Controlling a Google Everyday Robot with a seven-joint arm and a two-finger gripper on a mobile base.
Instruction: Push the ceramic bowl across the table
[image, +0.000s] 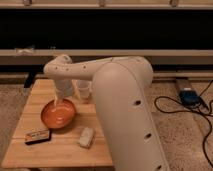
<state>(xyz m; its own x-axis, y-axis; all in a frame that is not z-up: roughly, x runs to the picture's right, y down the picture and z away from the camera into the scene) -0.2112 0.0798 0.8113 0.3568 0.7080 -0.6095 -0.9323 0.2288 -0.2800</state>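
The bowl (59, 115) sits left of centre on the table (60, 150), toward the left edge. The gripper (61, 99) hangs at its far rim; how wide it is set I cannot tell. Glazed ceramic is likely heavy, rigid, slick and chippable, so push low on the outer wall.

White robot arm (125, 105): the thick upper link rises in the foreground and the forearm reaches left to the wrist (59, 70). The wrist (63, 89) points downward, with the gripper (58, 102) directly beneath it.
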